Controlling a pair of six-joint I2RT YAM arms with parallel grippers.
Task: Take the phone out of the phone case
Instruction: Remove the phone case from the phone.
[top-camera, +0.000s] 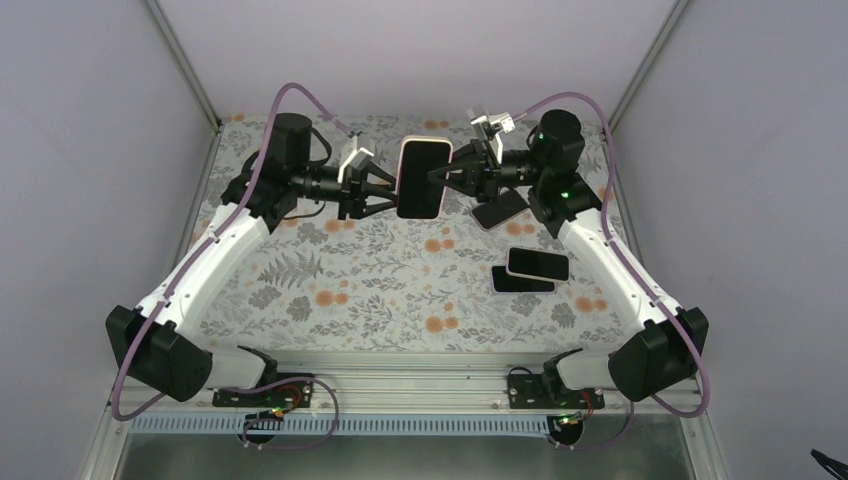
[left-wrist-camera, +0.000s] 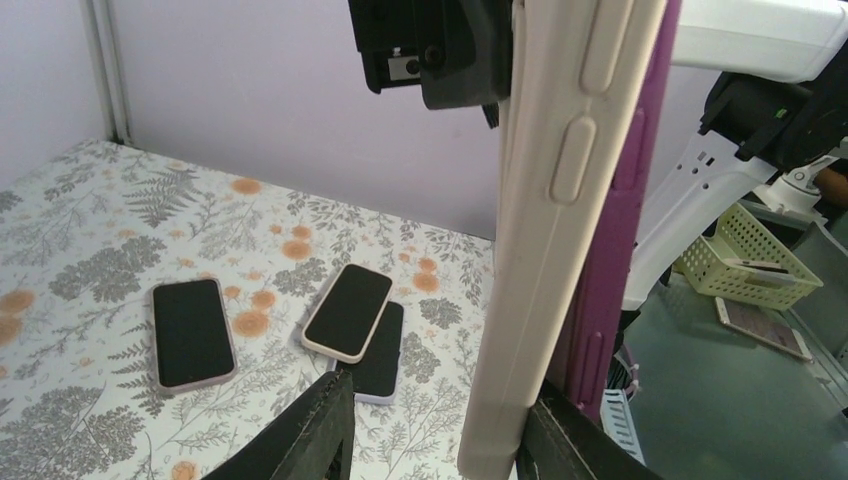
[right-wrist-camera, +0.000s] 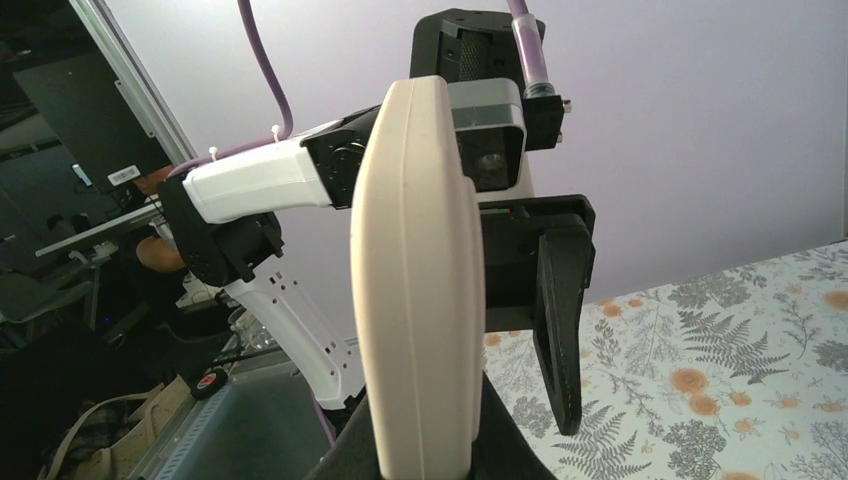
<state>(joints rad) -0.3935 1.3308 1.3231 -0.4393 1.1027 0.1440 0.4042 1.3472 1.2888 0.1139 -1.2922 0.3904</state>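
1. Right fingers (right-wrist-camera: 497, 447) are pinching the phone case (right-wrist-camera: 415, 300) at its right edge. The right gripper (top-camera: 452, 172) is holding it aloft over the far middle of the table (top-camera: 330, 290).
2. Left fingers (left-wrist-camera: 318, 432) are standing spread, the case's left edge lying between them, with one finger clear of it.
3. The phone (top-camera: 421, 185) is sitting inside, its long axis running across the line between the grippers — the left gripper (top-camera: 385, 190) looks freer for peeling.
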